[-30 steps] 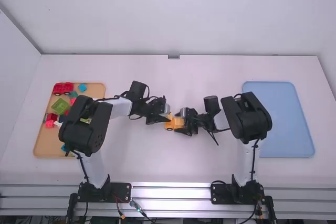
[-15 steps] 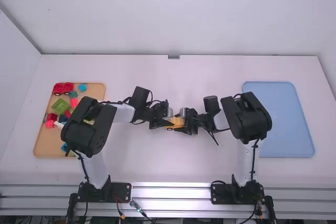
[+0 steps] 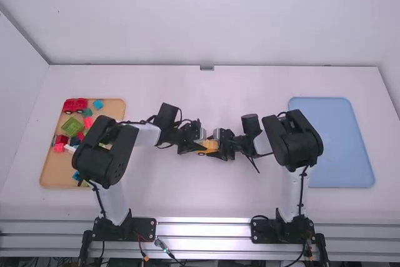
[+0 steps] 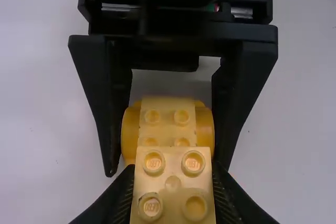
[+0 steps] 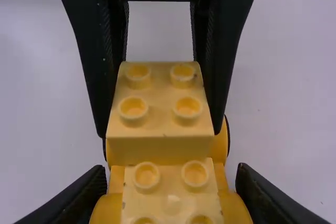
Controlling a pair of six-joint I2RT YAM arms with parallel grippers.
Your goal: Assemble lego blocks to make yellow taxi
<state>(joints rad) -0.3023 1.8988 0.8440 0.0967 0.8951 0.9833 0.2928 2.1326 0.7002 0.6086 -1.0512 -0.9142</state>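
Out on the white table, the left arm and right arm lean in from the near edge and meet around the middle, and that's where the taxi is, between them. Over by the right edge lies the blue tray, presumably where the finished car goes; along the left edge, the orange tray with its loose bricks. Now to the pincers: the right gripper is clamped across the wheels of the yellow base, and the left gripper, opposite, has the square yellow block pinched by its sides. Back in the orange tray's far left corner, a red wheeled piece sits this one out. The yellow base lies between both pincers, and here's the business end: the yellow block is over one end of it, standing higher than the exposed studs beside it. This looks like the pressing step, most of the way through the build, though whether the joint is fully home can't be told. Good technique from here? Keep the block's sides parallel with the base, push straight down, even force over all the studs, and let the right side brace against it. Any tilt could seat one edge and leave the other proud; let go early and it may pop loose.
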